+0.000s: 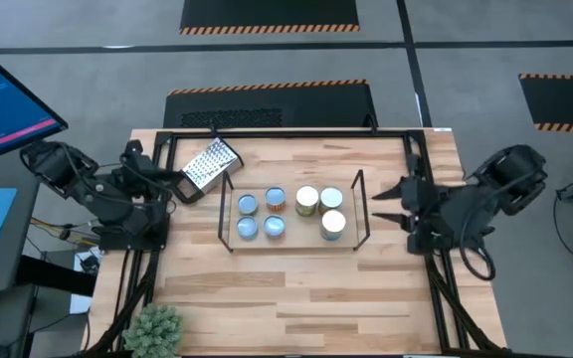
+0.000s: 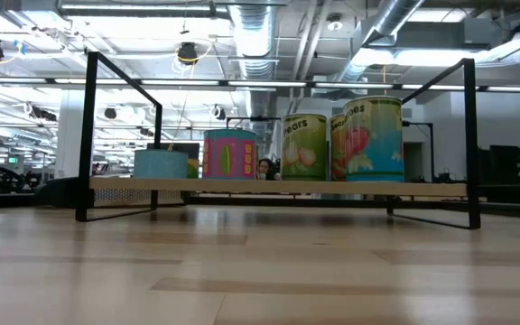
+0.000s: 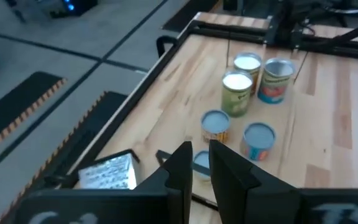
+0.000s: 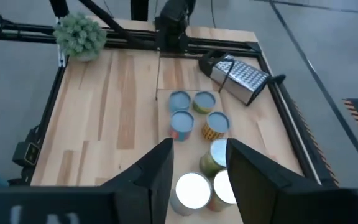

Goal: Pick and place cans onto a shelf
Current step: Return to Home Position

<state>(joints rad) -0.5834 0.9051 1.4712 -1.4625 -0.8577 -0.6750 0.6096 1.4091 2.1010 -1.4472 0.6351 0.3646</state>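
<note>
Several cans (image 1: 291,211) stand upright on their bases on the shelf (image 1: 358,214), a low black wire frame over a light wood board in the middle of the table. The low view shows them in a row (image 2: 368,140) on the board (image 2: 278,186). My left gripper (image 1: 174,182) hovers at the table's left edge beside the shelf, its fingers (image 3: 182,171) a narrow gap apart, and holds nothing. My right gripper (image 1: 381,201) hovers at the right edge, its open fingers pointing at the shelf, and is empty. Both wrist views show the cans (image 3: 238,93) (image 4: 215,124) ahead.
A perforated metal grater (image 1: 210,166) with a black handle lies at the far left, close to my left gripper. A small green plant (image 1: 154,331) stands at the near left corner. A black frame (image 1: 296,134) edges the table. Bare wood lies near the shelf's front.
</note>
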